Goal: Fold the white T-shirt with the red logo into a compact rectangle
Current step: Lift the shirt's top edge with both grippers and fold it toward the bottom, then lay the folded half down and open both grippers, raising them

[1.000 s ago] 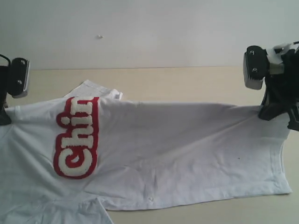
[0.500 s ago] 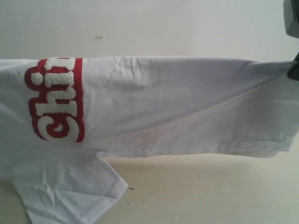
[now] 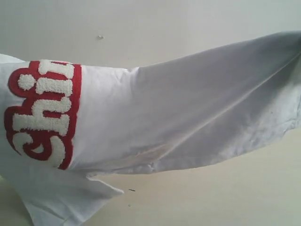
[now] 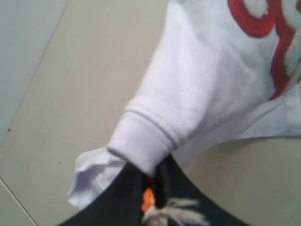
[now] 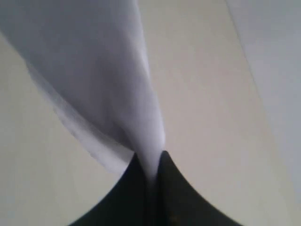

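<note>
The white T-shirt (image 3: 188, 117) hangs lifted above the table, stretched across the exterior view and rising toward the upper right. Its red logo (image 3: 44, 113) shows at the left, running vertically. A sleeve (image 3: 66, 200) droops at the lower left. Neither gripper shows in the exterior view. In the left wrist view my left gripper (image 4: 153, 176) is shut on a stitched sleeve end of the T-shirt. In the right wrist view my right gripper (image 5: 151, 172) is shut on a bunched edge of the white T-shirt (image 5: 103, 84).
A beige table (image 3: 211, 197) lies below the hanging cloth, with a pale wall (image 3: 141, 23) behind it. A small dark speck (image 3: 132, 190) lies on the tabletop near the sleeve.
The shirt has been lifted off the table. Its right end rose further toward the upper right, and both grippers left the exterior view. The logo shifted left.
</note>
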Action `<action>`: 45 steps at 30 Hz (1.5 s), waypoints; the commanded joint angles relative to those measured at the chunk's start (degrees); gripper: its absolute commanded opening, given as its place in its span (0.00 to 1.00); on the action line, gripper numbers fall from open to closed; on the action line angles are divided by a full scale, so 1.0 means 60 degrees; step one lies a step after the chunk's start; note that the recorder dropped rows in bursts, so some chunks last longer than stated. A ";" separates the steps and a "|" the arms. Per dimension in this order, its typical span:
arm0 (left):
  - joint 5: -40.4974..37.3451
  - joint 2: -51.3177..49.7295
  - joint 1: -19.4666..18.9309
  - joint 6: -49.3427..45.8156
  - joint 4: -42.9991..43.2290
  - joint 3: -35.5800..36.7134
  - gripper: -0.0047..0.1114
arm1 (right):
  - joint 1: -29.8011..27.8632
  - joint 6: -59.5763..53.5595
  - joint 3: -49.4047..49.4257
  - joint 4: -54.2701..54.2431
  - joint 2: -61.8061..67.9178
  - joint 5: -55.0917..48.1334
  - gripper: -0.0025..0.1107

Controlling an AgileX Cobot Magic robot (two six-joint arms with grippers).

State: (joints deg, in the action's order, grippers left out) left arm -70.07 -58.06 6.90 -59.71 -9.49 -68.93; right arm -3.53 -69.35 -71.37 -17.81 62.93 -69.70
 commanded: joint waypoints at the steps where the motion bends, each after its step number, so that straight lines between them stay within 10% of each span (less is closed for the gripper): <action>1: 0.0018 0.0999 0.0481 0.0613 -0.0391 0.0013 0.07 | -0.0022 0.0346 -0.0029 -0.0235 -0.0961 -0.0043 0.02; 25: 0.0018 0.6272 0.2417 0.6783 -0.1761 0.0843 0.04 | 0.3103 0.6189 0.2047 -0.0422 -0.5722 -0.0043 0.02; 39: 0.0018 0.6021 0.2508 0.6526 0.2198 0.4833 0.04 | 0.3595 0.6033 0.4858 0.1521 -0.5045 -0.0043 0.02; 45: 0.2550 0.5004 0.2503 0.6742 0.3817 0.6554 0.04 | 0.3595 0.6320 0.5449 0.2969 -0.3199 0.1430 0.02</action>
State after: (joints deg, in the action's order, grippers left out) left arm -63.28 -24.81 21.76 -20.35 8.60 -33.37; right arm 17.91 -32.67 -39.34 -4.71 38.68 -67.13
